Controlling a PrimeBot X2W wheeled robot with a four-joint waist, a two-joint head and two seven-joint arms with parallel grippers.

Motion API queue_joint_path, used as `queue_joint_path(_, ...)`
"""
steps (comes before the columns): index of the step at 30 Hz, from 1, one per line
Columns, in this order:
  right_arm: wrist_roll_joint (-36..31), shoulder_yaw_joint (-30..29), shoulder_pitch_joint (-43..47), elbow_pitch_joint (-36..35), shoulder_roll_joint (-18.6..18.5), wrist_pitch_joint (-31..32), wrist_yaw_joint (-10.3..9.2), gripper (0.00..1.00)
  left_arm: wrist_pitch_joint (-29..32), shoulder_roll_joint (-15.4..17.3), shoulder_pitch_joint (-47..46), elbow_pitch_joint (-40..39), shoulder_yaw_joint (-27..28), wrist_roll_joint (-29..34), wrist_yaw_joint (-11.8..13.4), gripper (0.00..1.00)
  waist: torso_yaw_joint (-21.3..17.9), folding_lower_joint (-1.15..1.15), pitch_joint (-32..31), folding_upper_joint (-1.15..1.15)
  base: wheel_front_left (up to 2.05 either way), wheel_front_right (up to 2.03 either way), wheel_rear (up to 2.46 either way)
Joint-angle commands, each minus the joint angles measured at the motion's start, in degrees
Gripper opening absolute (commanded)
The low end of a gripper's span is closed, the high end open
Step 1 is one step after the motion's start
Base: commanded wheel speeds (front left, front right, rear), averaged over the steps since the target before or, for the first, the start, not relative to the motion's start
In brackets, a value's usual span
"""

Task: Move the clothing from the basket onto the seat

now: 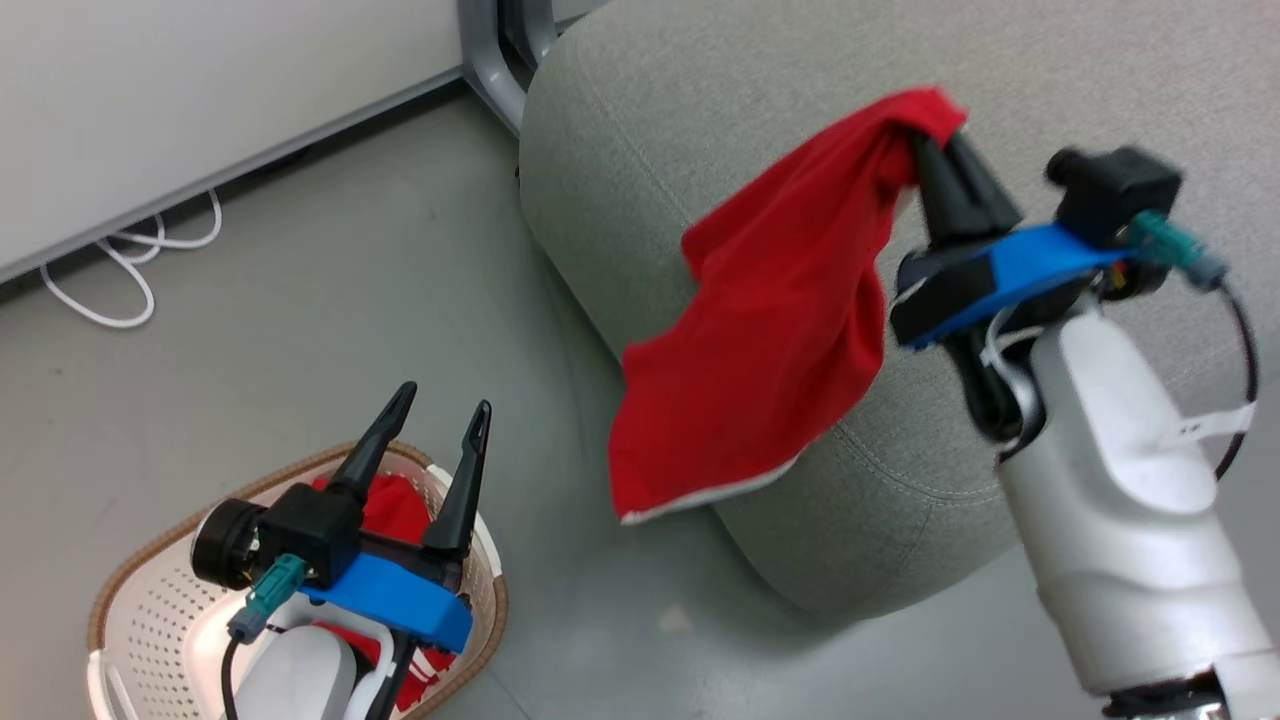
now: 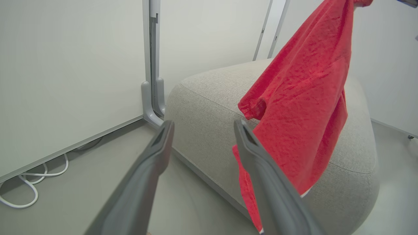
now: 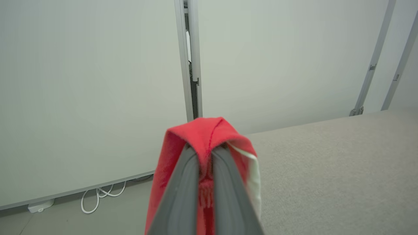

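Note:
A red garment (image 1: 770,330) with a white hem hangs in the air over the rounded edge of the grey seat (image 1: 700,120). My right gripper (image 1: 935,140) is shut on its top fold, and the cloth (image 3: 202,137) drapes over both fingertips. From the left wrist the same garment (image 2: 303,107) hangs in front of the seat (image 2: 209,107). A second red garment (image 1: 395,510) lies in the cream basket (image 1: 150,600) at the lower left. My left gripper (image 1: 445,400) stands open above the basket with nothing between its fingers (image 2: 160,143).
White cables (image 1: 130,260) lie coiled on the grey floor along a pale wall panel (image 1: 200,90). A grey metal post (image 1: 490,60) stands at the seat's far corner. Open floor runs between the basket and the seat.

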Motion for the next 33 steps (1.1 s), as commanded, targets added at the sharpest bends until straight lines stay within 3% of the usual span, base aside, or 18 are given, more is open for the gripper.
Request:
queue_joint_path(1, -0.20, -0.62, -1.52, -0.41, -0.17, 0.07, 0.01, 0.00, -0.17, 0.35, -1.12, -0.23, -0.03, 0.27, -0.07, 1.00, 1.04, 0.00, 3.13, 0.00, 0.00, 0.00, 0.00)
queue_joint_path(5, -1.00, -6.91, -8.61, -1.46, -1.81, 1.37, 0.01, 0.00, -0.17, 1.63, -3.97, -0.86, -0.94, 0.44, -0.07, 1.00, 2.32, 0.00, 7.72, 0.00, 0.00, 0.00, 0.00)
queue_joint_path(11, -5.51, -16.98, -17.47, -2.56, -7.72, 3.42, 0.01, 0.00, -0.17, 2.65, -8.25, -2.24, -2.41, 0.85, -0.07, 1.00, 4.54, 0.00, 14.30, 0.00, 0.00, 0.00, 0.00)
queue_joint_path(19, -9.92, -29.73, -22.68, -2.15, -14.38, 3.88, 0.01, 0.00, -0.17, 4.20, -13.36, -4.69, -2.43, 1.76, -0.07, 1.00, 7.46, 0.00, 22.72, 0.00, 0.00, 0.00, 0.00)
queue_joint_path(24, -10.73, -34.57, -20.52, 0.12, -15.00, 3.34, 0.01, 0.00, 0.30, 5.58, -15.78, -6.22, -2.41, 2.71, -0.04, 1.00, 8.34, 0.00, 26.93, 0.00, 0.00, 0.00, 0.00)
queue_joint_path(33, -11.65, -36.83, -18.13, 9.03, -13.24, 0.24, 0.01, 0.00, 1.53, 7.36, -15.86, -8.46, -2.76, 3.48, 0.39, 1.00, 7.99, 0.00, 29.73, 0.00, 0.00, 0.00, 0.00)
